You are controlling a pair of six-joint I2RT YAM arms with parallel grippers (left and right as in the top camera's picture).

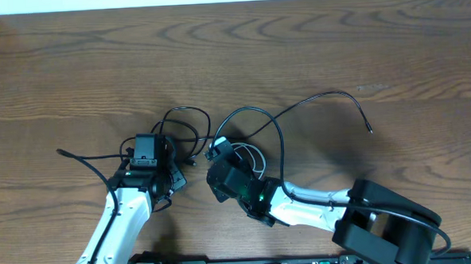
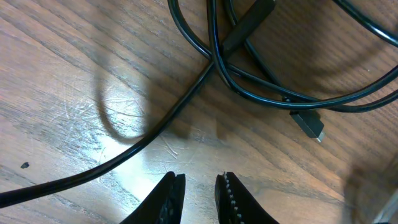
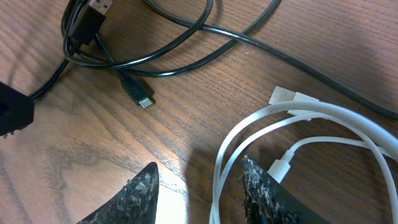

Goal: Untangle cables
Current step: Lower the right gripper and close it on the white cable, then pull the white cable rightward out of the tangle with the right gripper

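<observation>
Overhead: the cables [image 1: 329, 94] lie knotted mid-counter [image 1: 311, 41] between the left pincer [image 1: 146, 154] and the right pincer [image 1: 218, 154]. One black end trails right over open wood, and broad room runs to the far edge.

Left wrist: the jaws stand narrowly apart, empty, with black cords [image 2: 214, 56] crossing just ahead.

Right wrist: the jaws stand partly open. The white cable [image 3: 314, 111] loops between them, unclamped, with a black plug [image 3: 138, 93] beyond.
</observation>
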